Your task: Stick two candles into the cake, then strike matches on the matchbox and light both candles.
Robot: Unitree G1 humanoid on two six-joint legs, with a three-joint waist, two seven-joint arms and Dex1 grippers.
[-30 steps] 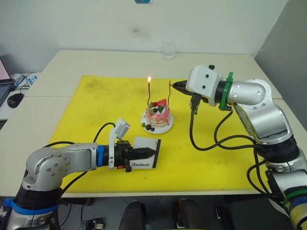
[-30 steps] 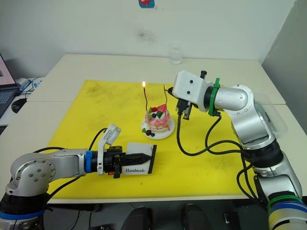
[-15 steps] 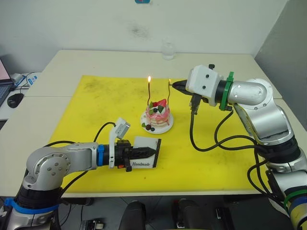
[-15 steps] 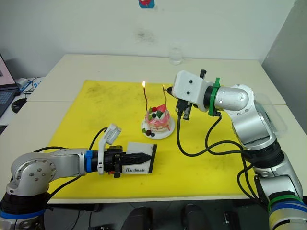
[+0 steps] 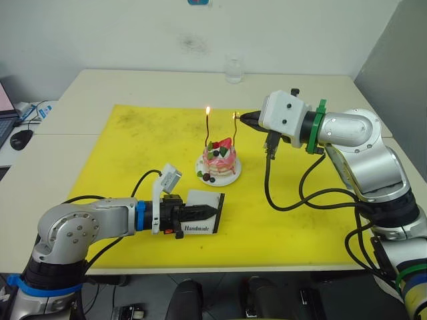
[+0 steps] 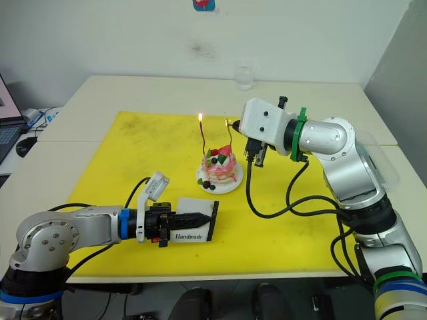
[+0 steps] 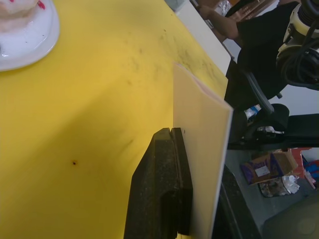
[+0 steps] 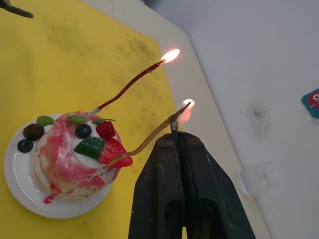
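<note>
You see a yellow mat (image 5: 133, 153) that lies flat on a pale table (image 5: 120, 83), and it has dark smudges near its far edge. Behind the mat, near the wall, a clear glass (image 5: 233, 70) stands upright on the table. At the robot's left side, on another surface, there is a black computer mouse (image 5: 21, 138), and beside it part of a laptop (image 5: 5, 107).

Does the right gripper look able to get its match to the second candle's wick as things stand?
Probably yes. The right gripper is shut on a match whose tip already sits at the second candle's top, where a small flame shows; nothing stands between them.
</note>
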